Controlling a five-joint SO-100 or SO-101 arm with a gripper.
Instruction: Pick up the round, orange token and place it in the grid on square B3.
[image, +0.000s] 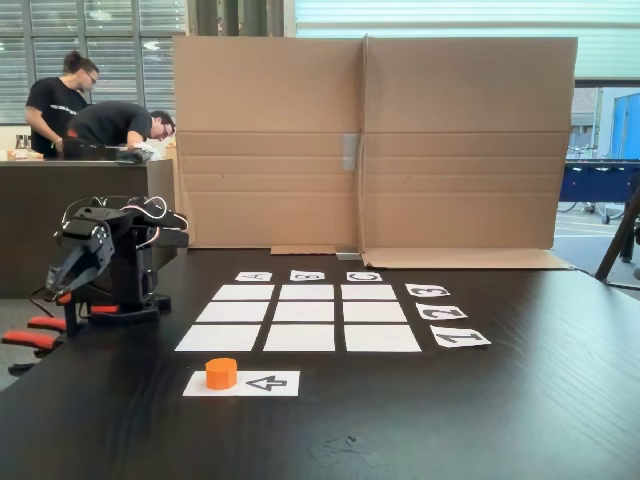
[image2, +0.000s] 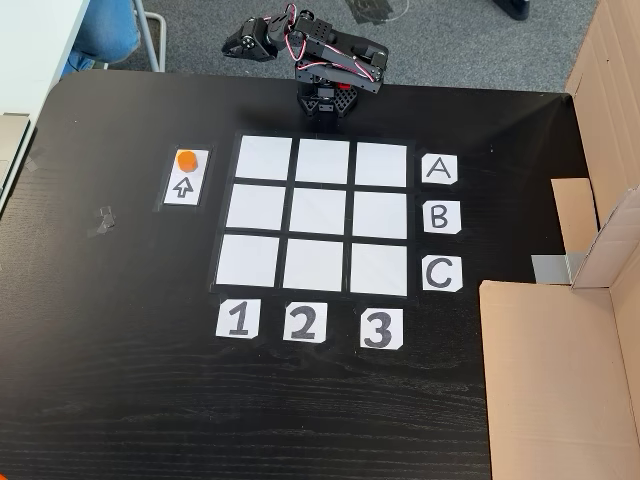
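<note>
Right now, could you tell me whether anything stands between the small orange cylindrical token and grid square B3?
Nothing visible does. The orange cylindrical token sits on the white arrow sheet; only flat white paper cells lie before square B3.

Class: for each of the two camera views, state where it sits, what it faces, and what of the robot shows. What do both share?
Low fixed view: at table height, facing the cardboard wall; folded arm at left.
High fixed view: above, looking down; arm at top edge.
Shared: token on the arrow sheet, grid.
</note>
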